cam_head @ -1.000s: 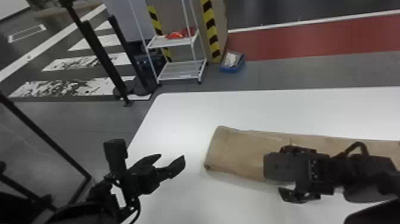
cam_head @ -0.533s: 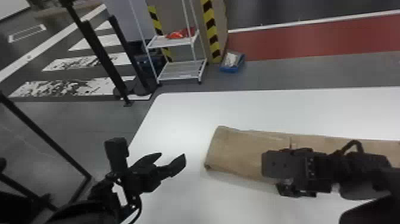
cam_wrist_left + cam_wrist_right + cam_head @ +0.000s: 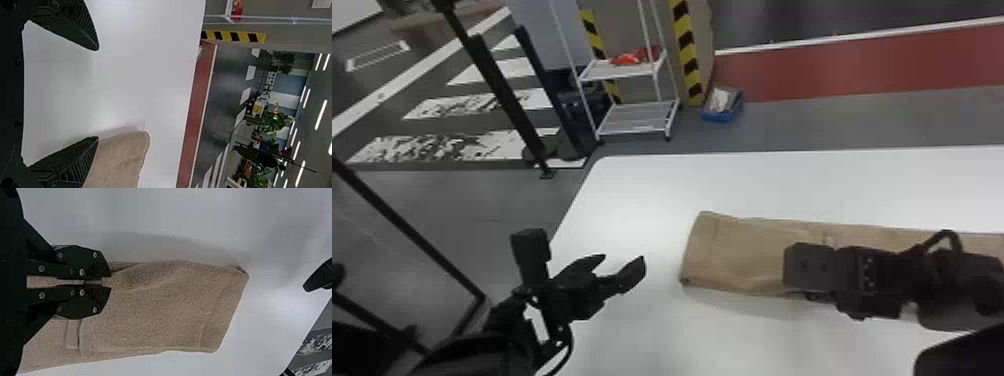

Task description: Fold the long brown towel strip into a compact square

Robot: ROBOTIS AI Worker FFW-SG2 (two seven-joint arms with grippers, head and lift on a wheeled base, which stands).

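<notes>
Barely shifted since the earlier frame, the left claw [image 3: 624, 257] stands wide on nothing, just beside the towel's [image 3: 732, 255] folded end. Right of it, the right claw [image 3: 106, 282] has slid slightly away from the left claw, narrow now and pinching the near corner of the turned-over flap. That small slide probably draws the flap flat; the rest of the strip, running out under and past the right claw on the white surface [image 3: 642, 195], still wants folding. Beyond the left claw, a white rack [image 3: 637, 124] carries red items [image 3: 626, 59]; farther right, between the claws but well behind, a blue bin [image 3: 717, 117] holds something pale [image 3: 719, 100].
</notes>
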